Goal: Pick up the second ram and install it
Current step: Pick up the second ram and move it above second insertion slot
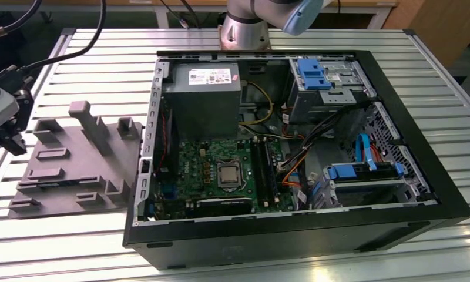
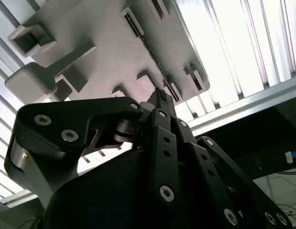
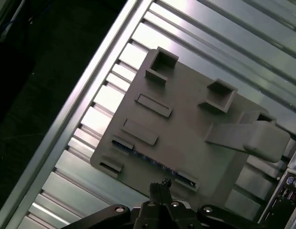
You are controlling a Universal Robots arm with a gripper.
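The second ram shows as a thin dark blue-green strip standing on edge in a long slot of the grey moulded tray, near the tray's edge. In the first wrist view my gripper hovers just off that edge, its two fingertips pressed together with nothing between them. The second wrist view shows the same shut fingertips against the tray. In the exterior view the gripper hangs at the far left, over the tray's left side.
An open black computer case lies to the exterior view's right of the tray. Inside are the motherboard with long black memory slots, a grey power supply and blue drive brackets. The ribbed metal table's edge runs close by the tray.
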